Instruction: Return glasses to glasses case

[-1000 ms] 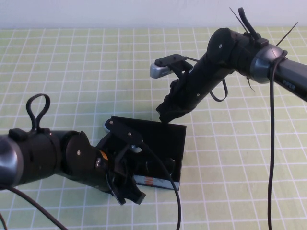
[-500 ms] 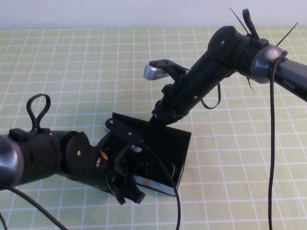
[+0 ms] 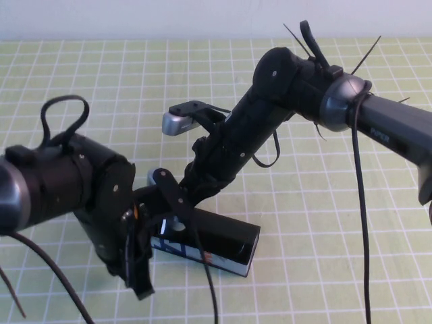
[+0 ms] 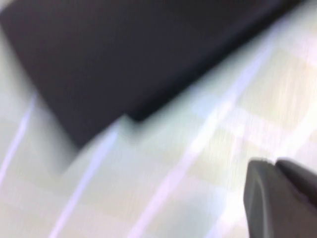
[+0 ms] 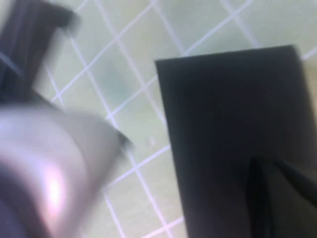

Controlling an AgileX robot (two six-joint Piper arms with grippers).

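The glasses case (image 3: pixel 219 239) lies on the green checked mat with its flat black lid partly down and the printed long side facing me. The glasses are hidden. My right gripper (image 3: pixel 194 187) reaches down from the right and rests, shut, on the far left part of the lid; its wrist view shows the lid (image 5: pixel 233 124) right under the dark fingertips (image 5: pixel 257 198). My left gripper (image 3: pixel 140 282) is shut and empty, just off the case's left end near the mat. Its wrist view shows the case (image 4: pixel 124 59) blurred and one fingertip (image 4: pixel 277 198).
The green mat with a white grid (image 3: pixel 324 256) covers the table. The left arm's bulky black body (image 3: pixel 61 182) and its cable (image 3: pixel 202 270) crowd the front left. The right arm (image 3: pixel 378 128) crosses in from the right.
The lid, standing open a second ago, has swung most of the way down, but the case is not yet closed. The right gripper moved left and toward the front onto the lid. The left arm pulled back to the left, off the case.
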